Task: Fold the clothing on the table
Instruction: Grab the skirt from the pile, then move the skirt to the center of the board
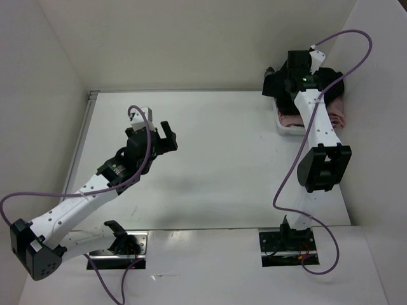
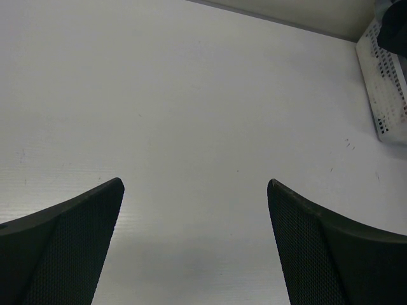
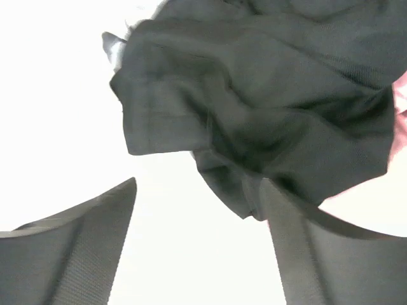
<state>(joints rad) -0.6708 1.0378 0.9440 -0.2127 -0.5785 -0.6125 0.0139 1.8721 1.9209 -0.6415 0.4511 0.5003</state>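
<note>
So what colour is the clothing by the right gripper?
The clothing is plain black, seen best in the right wrist view.

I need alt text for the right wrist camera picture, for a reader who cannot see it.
A crumpled black garment fills the upper part of the picture, with a bit of pink cloth at the right edge. Below it, the right gripper has its two dark fingers spread wide apart against a white background.

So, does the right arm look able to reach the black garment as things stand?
Probably yes: the right gripper is open right at the black garment, which lies directly ahead of it, and nothing shows in between.
</note>
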